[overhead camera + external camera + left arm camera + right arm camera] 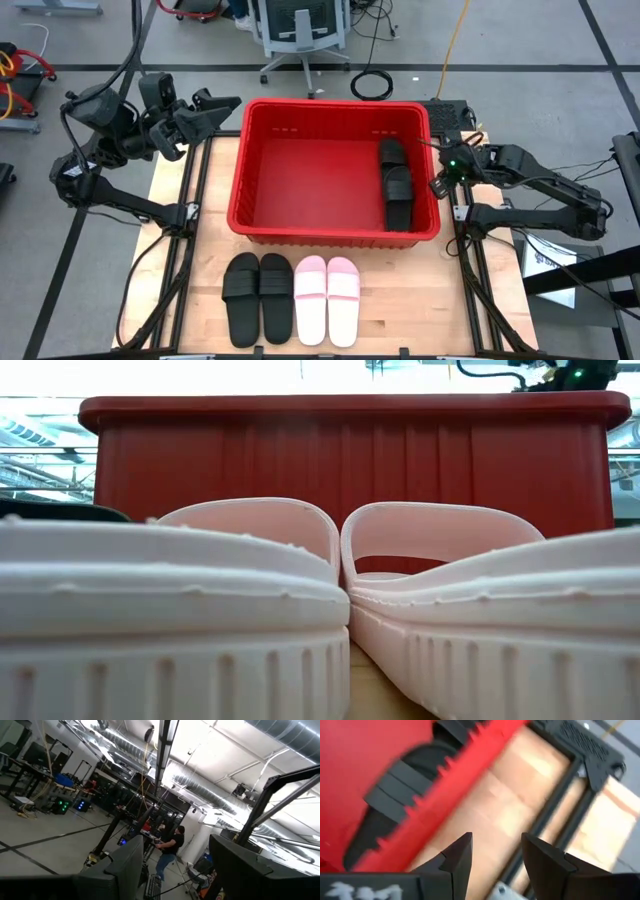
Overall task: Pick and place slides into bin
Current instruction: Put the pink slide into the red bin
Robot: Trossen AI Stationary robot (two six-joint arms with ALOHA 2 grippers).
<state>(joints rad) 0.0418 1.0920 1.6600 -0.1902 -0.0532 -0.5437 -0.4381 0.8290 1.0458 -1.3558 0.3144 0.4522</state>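
Slides: 2 black ones (pixel 396 180) lie inside the bin (pixel 334 227) by its right wall, 2 black (pixel 258 297) and 2 pink (pixel 326 298) wait in front of it; my right gripper (pixel 496 854) hangs empty, fingers apart, beside that wall, left gripper (pixel 215 108) wide at the bin's left

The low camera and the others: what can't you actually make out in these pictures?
- Low view: the pink slides fill the picture and the bin wall stands behind them, hiding its inside and most of the black pair on the table.
- High view: the black slides in the bin overlap, so their straps are hard to separate.
- Left wrist view: it points into the room; no table shows.
- Right wrist view: blurred; the right pincer is open and empty.
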